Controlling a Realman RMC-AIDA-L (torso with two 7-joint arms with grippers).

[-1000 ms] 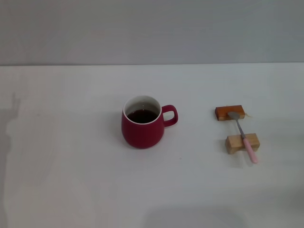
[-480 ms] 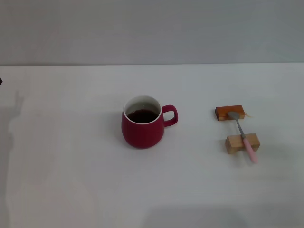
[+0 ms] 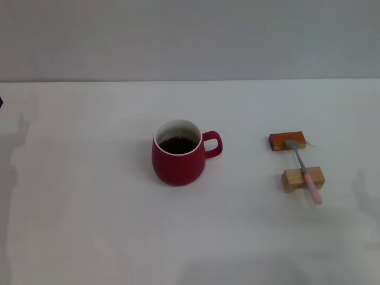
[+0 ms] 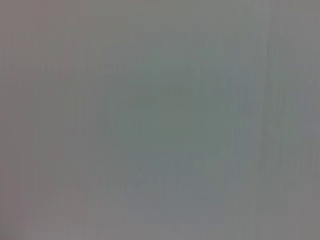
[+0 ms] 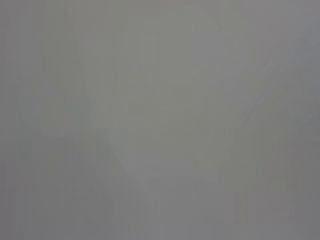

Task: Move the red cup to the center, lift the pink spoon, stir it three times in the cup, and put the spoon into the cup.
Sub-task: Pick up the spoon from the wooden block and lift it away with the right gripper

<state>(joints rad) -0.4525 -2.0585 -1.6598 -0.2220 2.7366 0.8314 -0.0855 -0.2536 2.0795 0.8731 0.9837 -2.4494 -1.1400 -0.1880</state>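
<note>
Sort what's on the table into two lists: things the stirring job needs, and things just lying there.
Needed for the job:
- red cup, standing upright near the middle, dark liquid inside, handle toward the robot's right
- pink spoon, lying across the two blocks

Just lying there:
- darker wooden block, under the spoon's bowl
- lighter wooden block, under its handle

Only a tip of the left gripper is in view.

The red cup [image 3: 178,161] looks like smooth pottery, dark red outside with a soft shine and white inside. The drink in it is dark and looks wet and shiny. To the right of the cup, the pink spoon [image 3: 304,168] has a grey metal bowl and stem and a pale pink handle that looks like plastic. It lies on two wooden blocks: the far block [image 3: 287,141] is orange-brown and glossy, the near block [image 3: 303,179] pale, bare wood. The bench [image 3: 89,225] is white, smooth and matt.
</note>
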